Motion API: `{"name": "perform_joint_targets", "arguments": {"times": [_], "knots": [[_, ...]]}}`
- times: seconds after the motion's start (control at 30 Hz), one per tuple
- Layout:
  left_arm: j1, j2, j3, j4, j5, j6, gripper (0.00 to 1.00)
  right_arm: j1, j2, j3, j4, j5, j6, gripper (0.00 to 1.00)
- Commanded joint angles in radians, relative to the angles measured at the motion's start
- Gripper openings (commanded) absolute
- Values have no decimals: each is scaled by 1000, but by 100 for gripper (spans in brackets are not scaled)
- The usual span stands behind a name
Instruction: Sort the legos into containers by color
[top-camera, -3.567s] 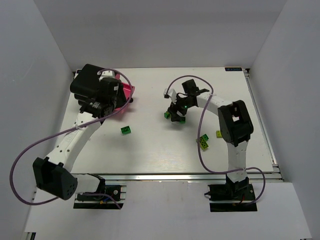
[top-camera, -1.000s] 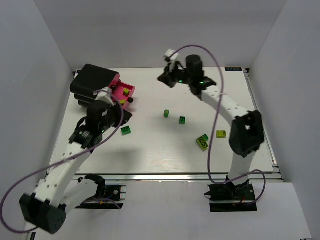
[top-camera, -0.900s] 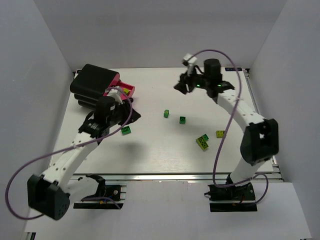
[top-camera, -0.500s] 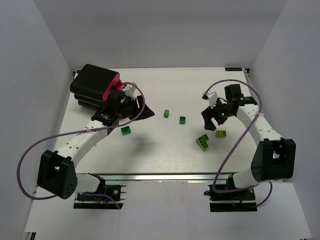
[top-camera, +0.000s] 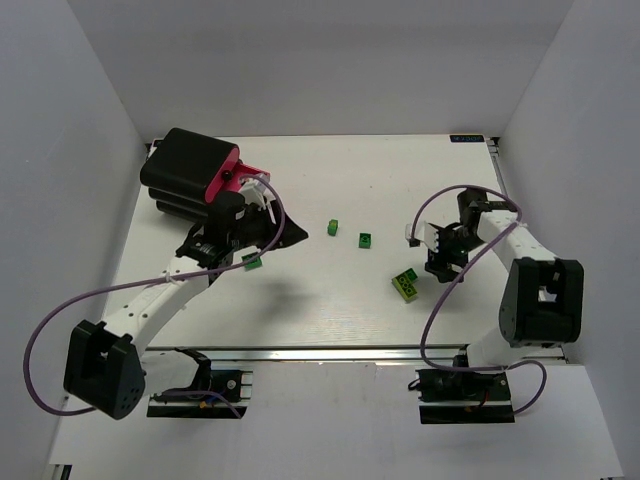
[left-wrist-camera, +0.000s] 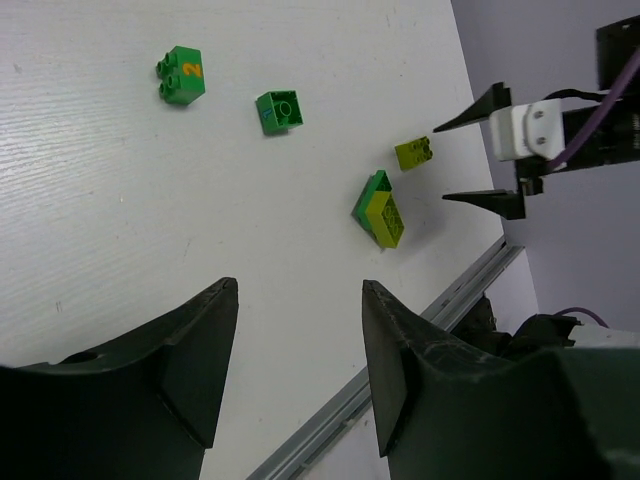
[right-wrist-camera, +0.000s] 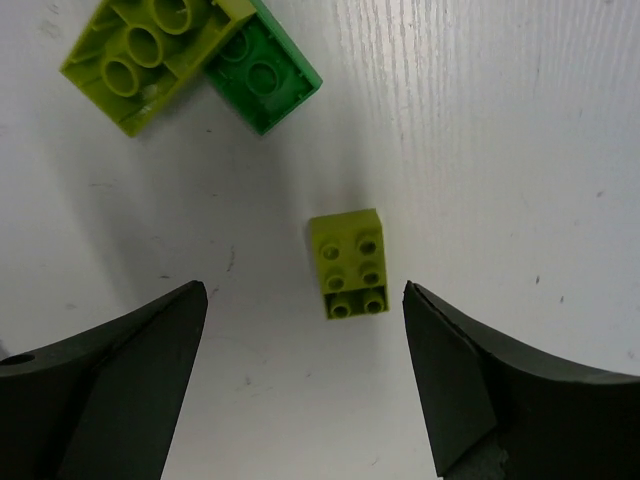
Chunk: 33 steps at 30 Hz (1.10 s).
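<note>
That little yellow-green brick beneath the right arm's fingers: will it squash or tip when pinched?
Probably stiff: the yellow-green brick looks like hard moulded plastic with crisp studs. Likely light, being tiny beside the fingers. It lies flat, so tipping seems unlikely.

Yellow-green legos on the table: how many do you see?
2. One small brick lies alone under the open right gripper; a larger one is stacked with a green brick beside it. More may be hidden in the pink drawers.
</note>
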Motion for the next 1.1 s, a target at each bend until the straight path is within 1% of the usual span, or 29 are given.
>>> {"name": "perform_joint_targets", "arguments": {"times": [0.0, 0.1, 0.2, 0.3, 0.33, 0.4, 0.43, 0.53, 0.57, 0.6, 0.67, 0.7, 0.73, 0.77, 0.8, 0.83, 0.87, 0.9, 0.93, 0.97, 1.03, 1.07], "knots": [[-7, -87, -28, -14, -29, -18, 62, -2, 65, 27, 72, 16, -142, 85], [-7, -126, -66, -24, -53, -41, 62, -3, 121, 39, 100, 33, -151, 84], [-7, -174, -89, -43, -82, -55, 62, 0, 153, 4, 136, 72, -183, 80], [-7, -209, -92, -82, -113, -57, 63, 0, 168, -3, 147, 85, -198, 69], [-7, -226, -92, -93, -121, -57, 63, 1, 170, -2, 140, 82, -203, 56], [-7, -243, -94, -112, -147, -55, 63, -2, 168, 12, 127, 75, -209, 40], [-7, -249, -94, -128, -156, -54, 63, -2, 165, 16, 120, 61, -215, 27], [-7, -285, -97, -165, -190, -55, 63, 0, 159, 44, 89, 15, -228, 14], [-7, -302, -97, -181, -199, -55, 63, 0, 160, 56, 81, -6, -223, 12], [-7, -313, -97, -185, -213, -54, 63, 3, 160, 100, 63, -32, -183, 11], [-7, -333, -94, -213, -228, -54, 63, 15, 182, 180, 35, -137, -114, 9], [-7, -356, -92, -221, -237, -55, 63, 33, 194, 228, 9, -176, -29, 8], [2, -370, -92, -227, -253, -55, 63, 62, 225, 337, 3, -259, 24, 8], [2, -382, -92, -234, -262, -57, 63, 76, 243, 390, 9, -302, 80, 8], [2, -407, -92, -238, -273, -57, 63, 124, 262, 442, 23, -331, 145, 8], [2, -422, -98, -239, -282, -57, 63, 155, 300, 532, 87, -394, 285, 7], [2, -437, -100, -244, -311, -60, 63, 205, 318, 571, 134, -420, 359, 7], [2, -453, -100, -250, -331, -64, 63, 230, 337, 602, 188, -437, 437, 6], [2, -480, -98, -262, -381, -78, 63, 280, 375, 657, 315, -462, 579, 5], [2, -496, -95, -292, -444, -89, 62, 337, 398, 682, 383, -465, 652, 4], [2, -529, -88, -329, -522, -129, 62, 389, 481, 743, 501, -458, 771, 4], [2, -560, -79, -372, -561, -141, 62, 464, 515, 827, 597, -441, 883, 4]]}}
